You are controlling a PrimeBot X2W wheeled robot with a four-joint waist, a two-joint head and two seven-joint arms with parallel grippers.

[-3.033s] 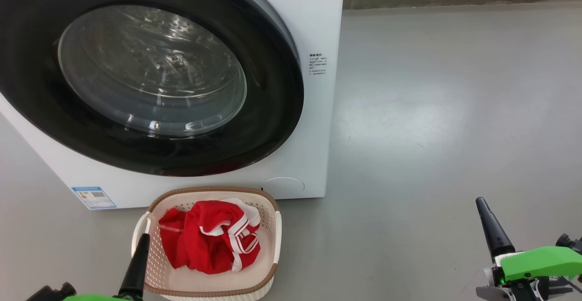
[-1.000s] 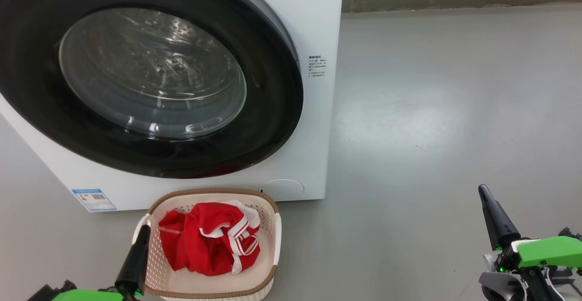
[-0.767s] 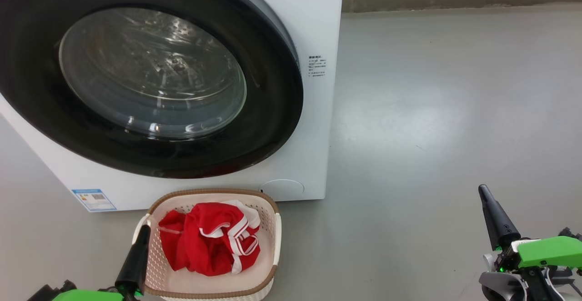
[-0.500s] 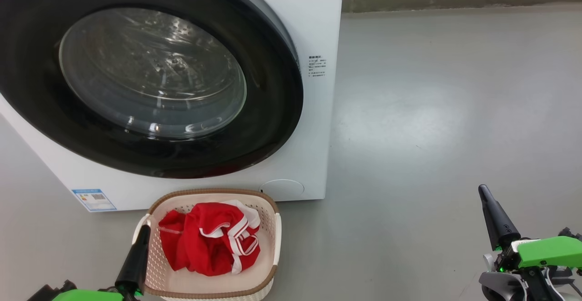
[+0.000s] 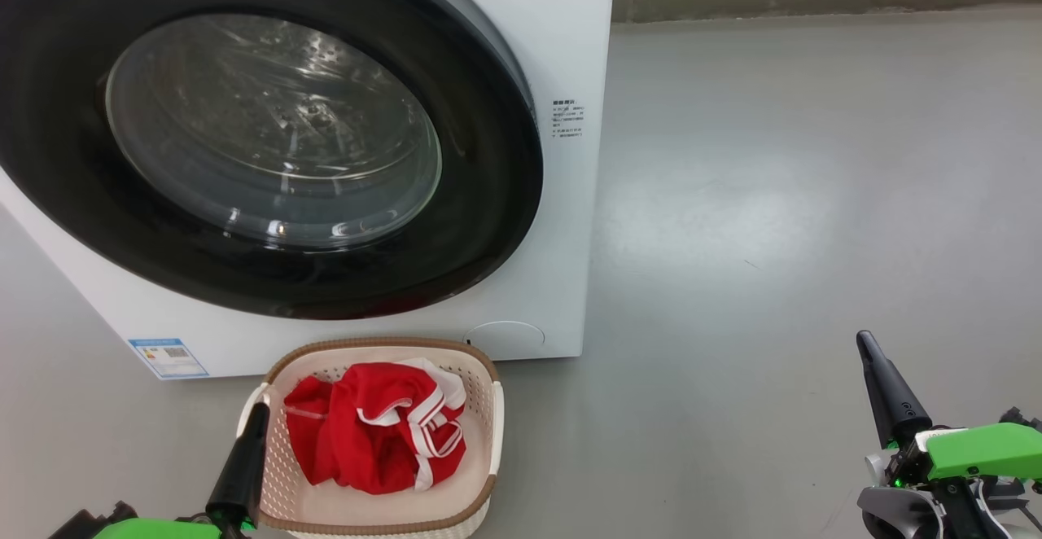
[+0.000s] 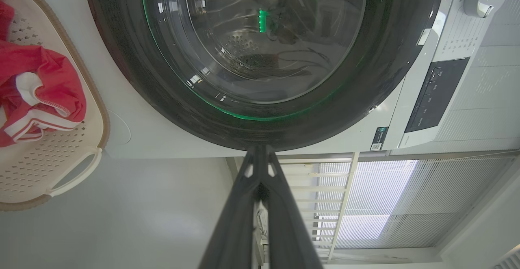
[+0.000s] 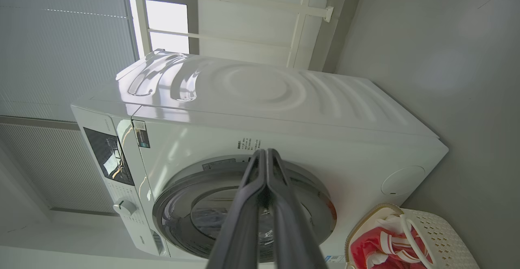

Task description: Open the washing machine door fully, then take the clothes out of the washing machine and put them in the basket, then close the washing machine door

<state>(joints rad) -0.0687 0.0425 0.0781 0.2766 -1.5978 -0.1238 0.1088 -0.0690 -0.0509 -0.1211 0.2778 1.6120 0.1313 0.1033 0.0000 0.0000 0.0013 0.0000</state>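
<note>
Looking done — door (image 5: pixel 488 197) closed, clothes (image 5: pixel 350 441) in basket (image 5: pixel 383 343). They're soft, light — pinch a white band (image 5: pixel 422 451). Left tool (image 5: pixel 260 411), right tool (image 5: pixel 864 343) closed tight, empty.

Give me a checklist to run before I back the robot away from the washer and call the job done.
1. Is the washing machine door against the washing machine front: ok.
2. Door latch fully caught: cannot tell.
3. Steel drum behind the glass looks bare: ok.
4. All the red clothes lie inside the basket, nothing over its rim: ok.
5. The left gripper is shut and empty: ok.
6. The right gripper is shut and empty, over open floor: ok.
</note>
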